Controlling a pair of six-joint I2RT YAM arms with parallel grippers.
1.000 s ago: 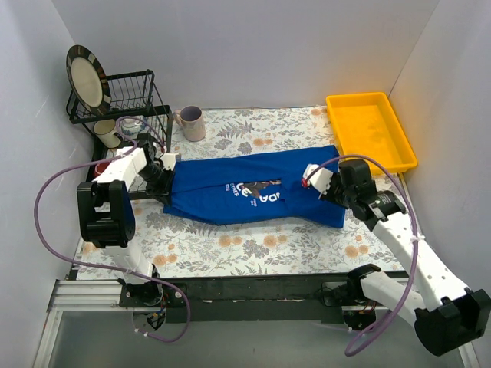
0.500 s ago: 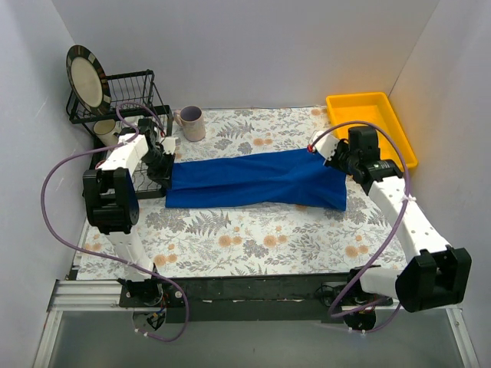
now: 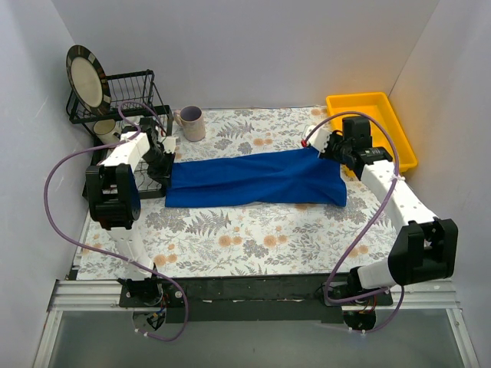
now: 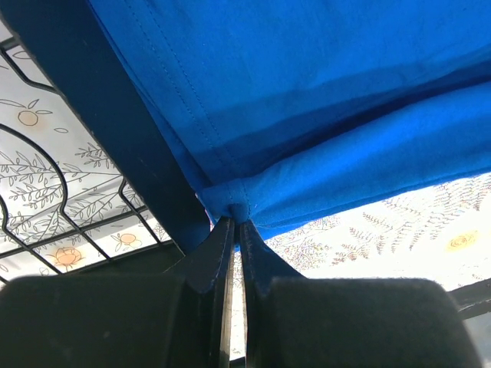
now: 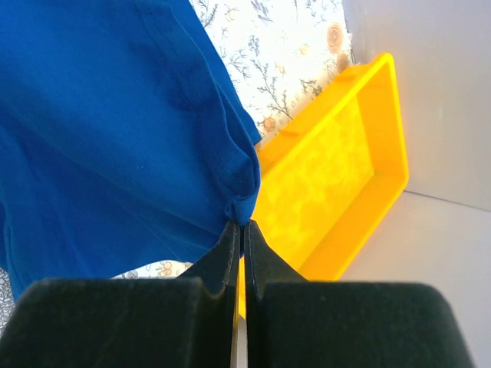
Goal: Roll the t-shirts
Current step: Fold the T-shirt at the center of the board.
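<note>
The t-shirt (image 3: 253, 180) is now folded over into a narrower band, its chest print hidden. The left hand (image 3: 163, 157) and right hand (image 3: 321, 146) sit farther back across the tabletop (image 3: 253, 238), the right nearer the yellow bin (image 3: 386, 103).

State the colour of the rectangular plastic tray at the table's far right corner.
The rectangular plastic tray is bright yellow, clearest in the top external view.

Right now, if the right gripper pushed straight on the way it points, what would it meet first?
The blue t-shirt: the right gripper is shut on its edge, and the fabric lies directly ahead. The yellow tray sits to the side, probably off that line.
</note>
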